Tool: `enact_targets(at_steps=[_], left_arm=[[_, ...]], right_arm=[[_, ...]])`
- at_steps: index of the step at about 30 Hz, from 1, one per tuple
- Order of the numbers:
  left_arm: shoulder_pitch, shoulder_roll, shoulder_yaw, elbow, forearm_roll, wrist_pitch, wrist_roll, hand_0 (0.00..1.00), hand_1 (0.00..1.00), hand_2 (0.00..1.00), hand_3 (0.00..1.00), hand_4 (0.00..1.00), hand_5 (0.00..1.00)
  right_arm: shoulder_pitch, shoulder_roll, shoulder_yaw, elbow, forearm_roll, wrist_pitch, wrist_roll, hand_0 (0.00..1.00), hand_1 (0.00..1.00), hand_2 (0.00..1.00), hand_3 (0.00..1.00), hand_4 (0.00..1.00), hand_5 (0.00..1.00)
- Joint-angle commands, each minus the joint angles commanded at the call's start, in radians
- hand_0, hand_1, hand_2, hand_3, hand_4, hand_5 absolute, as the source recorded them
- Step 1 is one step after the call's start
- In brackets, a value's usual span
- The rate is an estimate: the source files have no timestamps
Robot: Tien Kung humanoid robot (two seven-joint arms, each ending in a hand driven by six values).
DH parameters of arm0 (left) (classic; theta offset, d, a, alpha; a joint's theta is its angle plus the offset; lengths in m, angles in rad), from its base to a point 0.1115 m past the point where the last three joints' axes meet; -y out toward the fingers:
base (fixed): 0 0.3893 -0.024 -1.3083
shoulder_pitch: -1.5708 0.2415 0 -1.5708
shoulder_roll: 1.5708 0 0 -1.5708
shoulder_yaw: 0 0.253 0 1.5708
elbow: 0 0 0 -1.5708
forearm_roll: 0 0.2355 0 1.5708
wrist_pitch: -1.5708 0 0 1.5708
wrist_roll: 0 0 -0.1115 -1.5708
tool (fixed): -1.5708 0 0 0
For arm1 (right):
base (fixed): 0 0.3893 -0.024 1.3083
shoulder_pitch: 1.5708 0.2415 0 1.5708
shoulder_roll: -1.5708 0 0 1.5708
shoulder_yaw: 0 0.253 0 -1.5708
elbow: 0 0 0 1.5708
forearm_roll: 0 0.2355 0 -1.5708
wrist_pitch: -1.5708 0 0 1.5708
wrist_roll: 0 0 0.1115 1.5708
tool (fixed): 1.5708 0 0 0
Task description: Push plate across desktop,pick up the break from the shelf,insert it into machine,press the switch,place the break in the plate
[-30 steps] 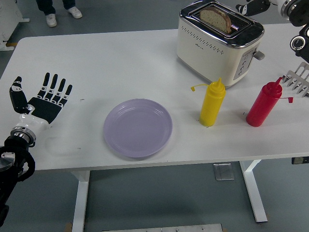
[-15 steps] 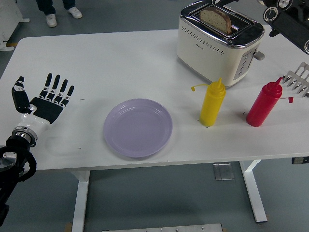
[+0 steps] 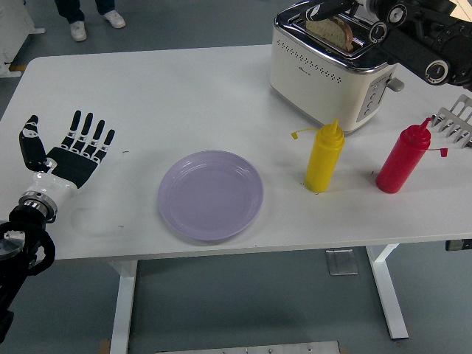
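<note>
Head view: bread slice (image 3: pixel 335 31) standing in the toaster (image 3: pixel 333 72), right hand (image 3: pixel 330 9) over it.

Seen from above, the slice sits upright in the toaster's top slot at the far right of the white table (image 3: pixel 169 88), its upper part showing above the chrome rim. The right hand reaches in from the upper right edge, its fingers down at the slice's top; whether they actually grip the bread cannot be told from this angle. The cream toaster's lever (image 3: pixel 397 84) juts from its right end. Nearer the front edge, a yellow squeeze bottle (image 3: pixel 324 158) and a red squeeze bottle (image 3: pixel 402 159) stand upright, well apart from each other, with a metal rack (image 3: pixel 457 124) at the right edge. A lilac plate (image 3: pixel 211 195) lies bare near the table's front centre. The left hand (image 3: pixel 70 155) rests palm-up at the left side, fingers spread, holding nothing.
</note>
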Motion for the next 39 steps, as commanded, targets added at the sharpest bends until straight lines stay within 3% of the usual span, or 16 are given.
enact_targets(at_steps=[12,13,17,18,20,36,37,39], left_arm=[[-0.003,0.000,0.002,0.003,-0.002,0.000,-0.002,0.784,0.763,0.715,0.725,0.780,0.998],[-0.004,0.000,0.003,0.003,-0.003,0.001,-0.003,0.788,0.777,0.741,0.733,0.782,0.998],[-0.004,-0.001,0.005,0.005,-0.005,0.002,-0.006,0.788,0.777,0.741,0.733,0.782,0.998],[-0.004,-0.001,0.005,0.005,-0.005,0.003,-0.006,0.793,0.783,0.755,0.738,0.777,0.998],[-0.004,-0.001,0.005,0.006,-0.006,0.003,-0.007,0.793,0.783,0.755,0.738,0.777,0.998],[-0.003,-0.001,0.004,0.010,-0.013,0.006,-0.010,0.799,0.792,0.764,0.746,0.770,0.998],[-0.003,-0.001,0.004,0.010,-0.013,0.006,-0.010,0.802,0.796,0.766,0.748,0.767,0.998],[-0.002,-0.001,0.004,0.011,-0.014,0.006,-0.010,0.802,0.796,0.766,0.748,0.767,0.998]], right_arm=[[-0.021,0.030,-0.087,-0.045,-0.007,-0.056,0.019,0.447,0.623,0.667,0.725,0.822,0.449],[-0.023,0.031,-0.091,-0.045,-0.010,-0.065,0.022,0.381,0.552,0.610,0.677,0.705,0.340],[-0.028,0.035,-0.101,-0.043,-0.022,-0.095,0.030,0.381,0.552,0.610,0.677,0.705,0.340],[-0.029,0.035,-0.104,-0.042,-0.025,-0.102,0.031,0.336,0.488,0.518,0.618,0.613,0.266],[-0.031,0.036,-0.107,-0.040,-0.030,-0.112,0.034,0.336,0.488,0.518,0.618,0.613,0.266],[-0.046,0.030,-0.115,-0.021,-0.055,-0.125,0.027,0.322,0.471,0.474,0.600,0.577,0.244],[-0.046,0.029,-0.112,-0.018,-0.058,-0.128,0.027,0.313,0.457,0.422,0.569,0.516,0.206],[-0.047,0.026,-0.107,-0.014,-0.063,-0.132,0.028,0.313,0.457,0.422,0.569,0.516,0.206]])
